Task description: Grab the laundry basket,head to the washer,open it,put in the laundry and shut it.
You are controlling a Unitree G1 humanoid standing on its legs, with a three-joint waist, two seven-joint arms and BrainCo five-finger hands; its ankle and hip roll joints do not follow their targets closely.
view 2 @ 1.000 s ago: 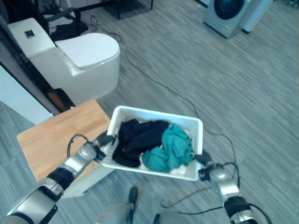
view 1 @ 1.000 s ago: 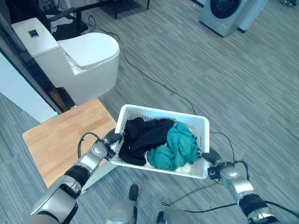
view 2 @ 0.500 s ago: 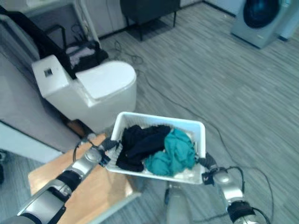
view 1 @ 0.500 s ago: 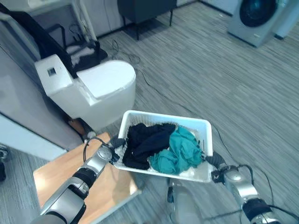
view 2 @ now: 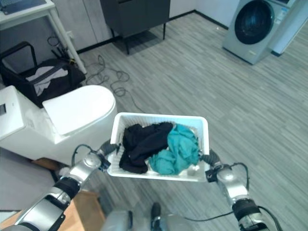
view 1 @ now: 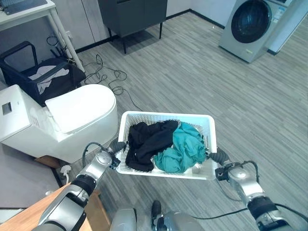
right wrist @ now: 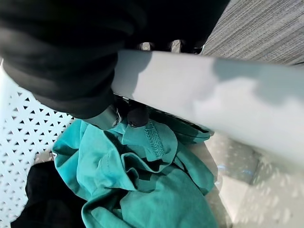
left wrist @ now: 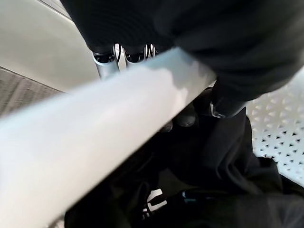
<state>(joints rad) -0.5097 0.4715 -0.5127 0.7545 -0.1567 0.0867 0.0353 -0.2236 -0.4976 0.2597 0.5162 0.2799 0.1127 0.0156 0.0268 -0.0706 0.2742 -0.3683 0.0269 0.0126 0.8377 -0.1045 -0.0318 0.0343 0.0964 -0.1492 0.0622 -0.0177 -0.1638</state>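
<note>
Two hands carry one basket (view 1: 166,118) in the left eye view, held in the air in front of the robot above the floor (view 1: 202,72). Left hand (view 1: 113,148) is on the basket's left rim, right hand (view 1: 219,158) on the right rim. Inside: one black garment (view 1: 147,139) on the left, one teal garment (view 1: 185,150) on the right, touching. One washer (view 1: 252,24) stands far off at the upper right, door closed. One toilet (view 1: 72,118) sits just left of the basket; one dark chair (view 1: 41,77) and one cabinet (view 1: 132,14) lie beyond it. A wooden surface (view 1: 29,219) shows at the lower left.

Right eye view: same layout, one basket, two garments, one washer well apart from the basket.

Left wrist view: fingers (left wrist: 107,59) are curled over the white rim, thumb on the inner side, so the rim is clamped; black cloth lies just under it.

Right wrist view: fingers (right wrist: 178,46) are wrapped over the rim, thumb (right wrist: 135,114) inside touching the teal cloth, a firm grip.

Step in hand, by my reading: grab is done, this is the walk to the washer. Next move calls for turning toward the washer, crossing the open floor with the basket level, and keeping clear of the loose cable (view 1: 113,74) on the floor. Opening, loading and shutting are not yet done.
</note>
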